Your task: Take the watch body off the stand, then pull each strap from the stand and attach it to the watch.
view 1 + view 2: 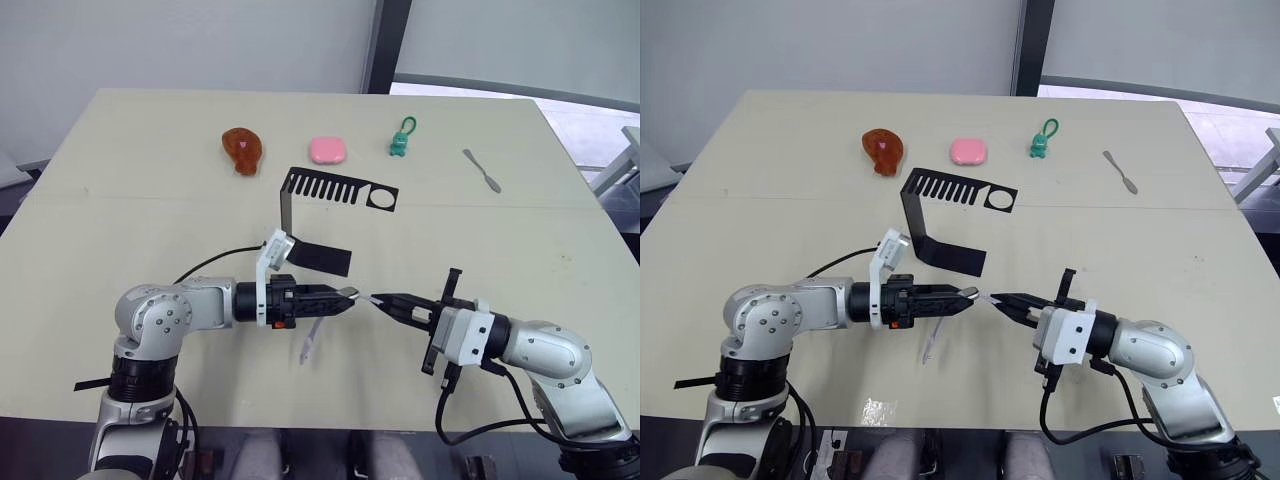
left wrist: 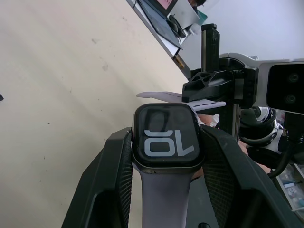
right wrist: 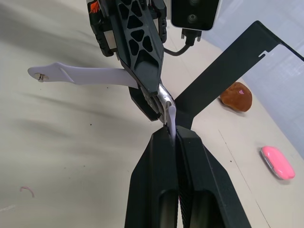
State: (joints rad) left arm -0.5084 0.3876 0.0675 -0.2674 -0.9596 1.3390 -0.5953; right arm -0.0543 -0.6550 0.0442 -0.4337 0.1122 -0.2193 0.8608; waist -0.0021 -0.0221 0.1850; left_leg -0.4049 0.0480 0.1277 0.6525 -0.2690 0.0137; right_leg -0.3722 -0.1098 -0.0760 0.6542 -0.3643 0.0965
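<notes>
Pale strap [image 3: 172, 115] pinched in right gripper [image 1: 385, 303] meets watch body [image 2: 167, 137] clamped by left gripper [image 1: 343, 297], clear of stand [image 1: 300, 215].

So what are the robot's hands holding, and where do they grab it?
Left gripper clamps the watch body by its sides, one strap attached. Right gripper pinches the second strap's end.

Silver-rimmed watch body [image 2: 167, 137] clamped in my left gripper [image 1: 345, 296], one pale strap [image 1: 310, 338] hanging attached, second strap [image 3: 172, 115] pinched in my right gripper [image 1: 380, 299], black stand [image 1: 325, 213] empty behind
</notes>
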